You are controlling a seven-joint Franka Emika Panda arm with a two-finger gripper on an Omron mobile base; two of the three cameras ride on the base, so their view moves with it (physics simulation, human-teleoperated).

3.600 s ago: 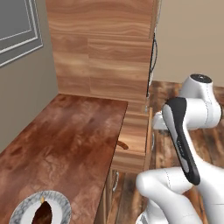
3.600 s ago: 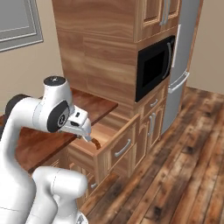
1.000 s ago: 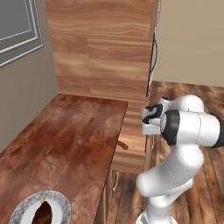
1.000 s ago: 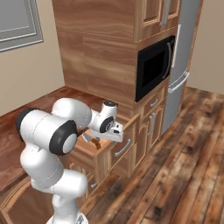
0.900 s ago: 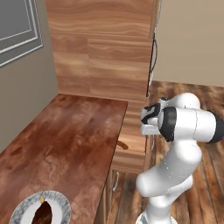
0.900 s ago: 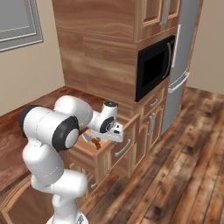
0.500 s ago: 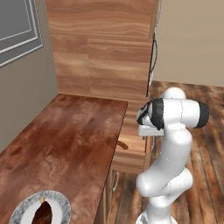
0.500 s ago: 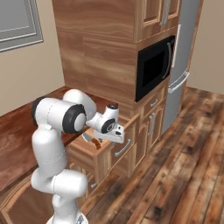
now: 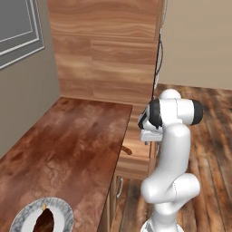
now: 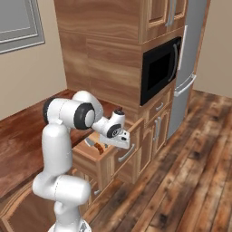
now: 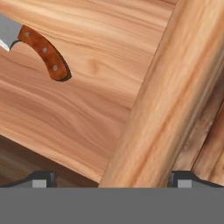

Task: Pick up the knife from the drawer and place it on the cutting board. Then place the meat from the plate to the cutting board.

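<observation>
The drawer [image 9: 135, 158] stands pulled out from under the reddish-brown counter [image 9: 68, 149]. The knife [image 11: 41, 49] lies on the drawer's floor, its brown handle toward me and its blade running off the top left of the hand view. My gripper [image 11: 111, 178] hangs open just above the drawer [image 10: 90, 159], its fingertips [image 11: 41, 178] wide apart on either side of the drawer's front wall [image 11: 175, 96]. It holds nothing. The knife handle [image 10: 97, 147] lies just left of the hand. The meat [image 9: 44, 221] sits on the plate [image 9: 23, 216] at the counter's near end. The cutting board is out of view.
A tall wooden cabinet [image 9: 108, 50] closes the counter's far end. To the right stand a built-in microwave [image 10: 158, 68] and a grey fridge [image 10: 190, 54], with cabinet doors [image 10: 156, 131] below. A plank floor [image 10: 190, 181] lies in front.
The arm's elbow has swung upright and in toward the drawer. The hand has moved in over the open drawer's front wall, still open. Knife, plate and meat have not moved.
</observation>
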